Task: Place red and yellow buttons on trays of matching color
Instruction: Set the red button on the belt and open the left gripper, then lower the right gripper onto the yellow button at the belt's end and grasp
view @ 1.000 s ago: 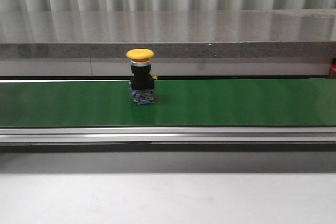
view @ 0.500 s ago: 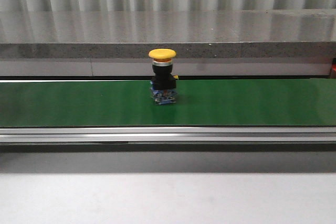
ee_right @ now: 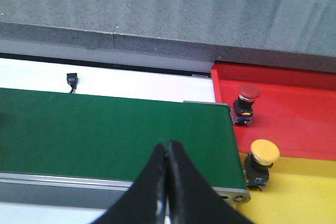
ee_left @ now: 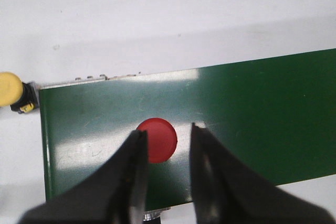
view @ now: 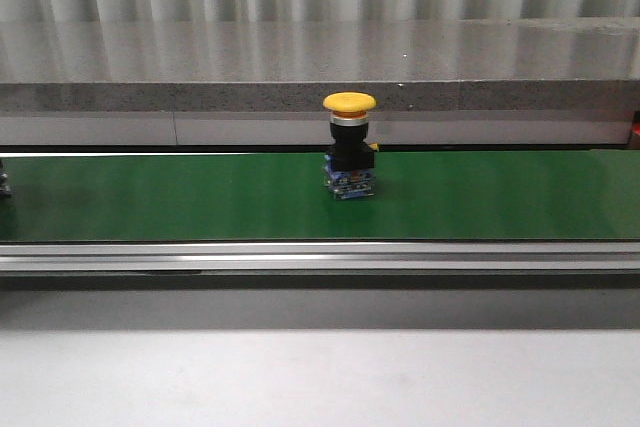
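A yellow button [view: 349,147] with a black body stands upright on the green belt [view: 500,197], near its middle. In the left wrist view my left gripper [ee_left: 167,129] hangs open over the belt, and the cap of a red button [ee_left: 160,139] shows below, between its fingers and partly behind one. Another yellow button [ee_left: 11,91] sits off the belt's end. My right gripper [ee_right: 168,146] is shut and empty above the belt's other end. Beside it lie the red tray [ee_right: 299,114] holding a red button [ee_right: 247,103] and the yellow tray [ee_right: 304,198] holding a yellow button [ee_right: 261,162].
A grey stone ledge [view: 320,67] runs behind the belt, with an aluminium rail [view: 320,257] along its front. A small black part [ee_right: 72,81] lies on the white strip behind the belt. A dark object [view: 3,185] shows at the belt's far left edge.
The yellow button has travelled to the right along the belt. A dark object has come into view at the belt's left edge.
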`<state>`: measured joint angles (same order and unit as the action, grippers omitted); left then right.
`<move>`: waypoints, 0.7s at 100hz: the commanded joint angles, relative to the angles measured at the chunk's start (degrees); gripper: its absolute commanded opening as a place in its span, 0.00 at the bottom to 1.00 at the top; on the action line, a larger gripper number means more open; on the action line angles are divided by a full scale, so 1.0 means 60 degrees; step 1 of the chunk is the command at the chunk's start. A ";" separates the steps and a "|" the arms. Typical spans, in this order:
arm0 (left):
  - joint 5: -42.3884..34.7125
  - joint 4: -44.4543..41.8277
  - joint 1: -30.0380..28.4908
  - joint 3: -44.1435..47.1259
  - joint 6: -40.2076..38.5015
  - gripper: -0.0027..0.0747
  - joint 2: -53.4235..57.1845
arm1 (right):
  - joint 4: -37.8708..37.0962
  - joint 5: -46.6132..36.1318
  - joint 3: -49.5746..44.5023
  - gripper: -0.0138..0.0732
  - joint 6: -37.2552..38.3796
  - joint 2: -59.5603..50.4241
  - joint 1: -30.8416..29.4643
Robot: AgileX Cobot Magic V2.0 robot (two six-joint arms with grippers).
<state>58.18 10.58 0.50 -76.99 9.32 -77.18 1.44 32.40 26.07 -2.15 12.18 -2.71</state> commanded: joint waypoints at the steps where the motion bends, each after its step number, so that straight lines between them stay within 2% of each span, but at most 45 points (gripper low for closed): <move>1: -0.0872 0.0205 0.0214 0.0219 0.0090 0.01 0.0908 | -0.0096 -0.0703 0.0235 0.08 -0.0018 0.0099 0.0016; 56: -0.3321 0.0244 0.0389 0.4551 0.0130 0.01 0.5397 | -0.0096 -0.0761 0.0235 0.08 -0.0018 0.0099 0.0016; 70: -0.3593 0.0224 0.0389 0.5572 0.0130 0.01 0.6355 | -0.0096 -0.0753 0.0235 0.08 -0.0018 0.0099 0.0016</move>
<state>41.84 10.80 2.43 -44.51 9.95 -41.75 1.44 32.40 26.07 -2.15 12.18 -2.71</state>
